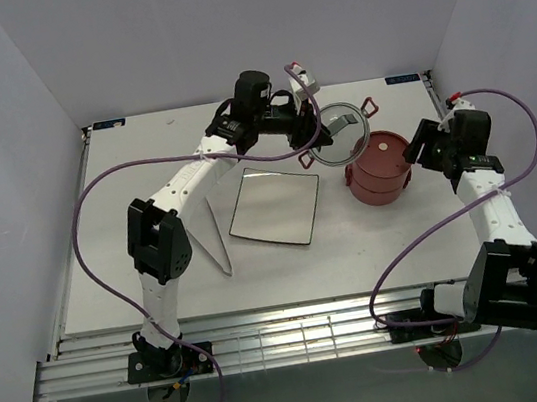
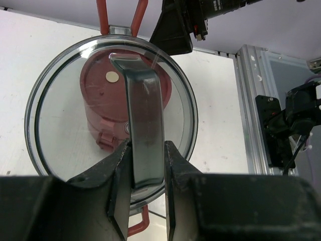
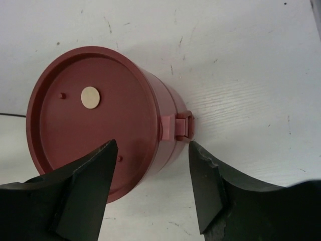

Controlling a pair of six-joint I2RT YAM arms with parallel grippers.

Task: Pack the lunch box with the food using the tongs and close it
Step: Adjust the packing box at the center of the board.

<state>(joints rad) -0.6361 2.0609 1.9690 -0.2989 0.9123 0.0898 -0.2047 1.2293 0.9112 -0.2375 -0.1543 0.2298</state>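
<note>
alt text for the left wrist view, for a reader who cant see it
The left gripper is shut on the dark arched handle of a clear round lid. The stacked red lunch box shows through the lid, standing on the white table, and the right arm is at the far right edge.

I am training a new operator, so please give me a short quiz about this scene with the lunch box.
1. True or false: the left tool holds the top lid by its handle.
2. Where do the tongs lie? A) beside the square plate; B) inside a bowl; C) in the right tool.
3. Is the right tool, close to the stacked lunch box, open or shut?
Key: 1 true; 2 A; 3 open.
</note>
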